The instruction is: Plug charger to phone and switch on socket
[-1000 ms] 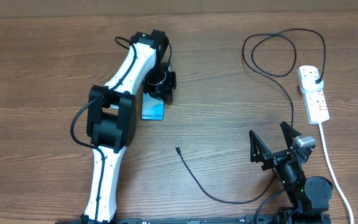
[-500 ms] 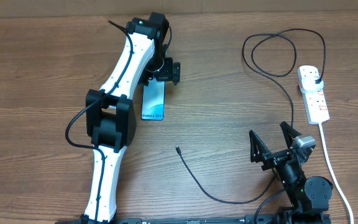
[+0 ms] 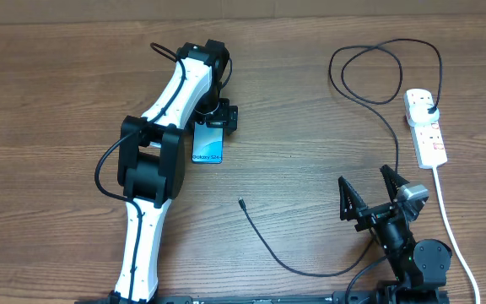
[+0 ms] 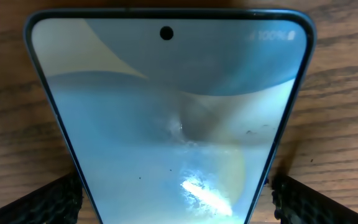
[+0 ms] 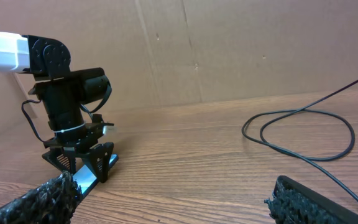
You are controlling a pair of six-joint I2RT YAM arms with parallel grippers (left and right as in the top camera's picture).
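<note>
The phone (image 3: pixel 208 147) lies flat on the wood table with its light-blue screen lit, and it fills the left wrist view (image 4: pixel 166 106). My left gripper (image 3: pixel 217 117) stands open over the phone's far end, one finger (image 4: pixel 50 202) on each side and clear of its edges. The charger is a thin black cable. Its loose tip (image 3: pixel 240 203) lies on the table below the phone, and its plug (image 3: pixel 429 106) sits in the white socket (image 3: pixel 426 128) at the right. My right gripper (image 3: pixel 371 197) is open and empty near the front edge.
The charger cable (image 3: pixel 369 72) loops wide behind the socket and then curves along the front (image 3: pixel 310 272) close to my right arm's base. The socket's thick white cord (image 3: pixel 450 224) runs toward the front right. A cardboard wall (image 5: pixel 229 43) stands behind the table.
My left gripper has opened from nearly shut, lifted off toward the far side and come back over the phone's far end. The phone, the charger and the right arm have not moved.
</note>
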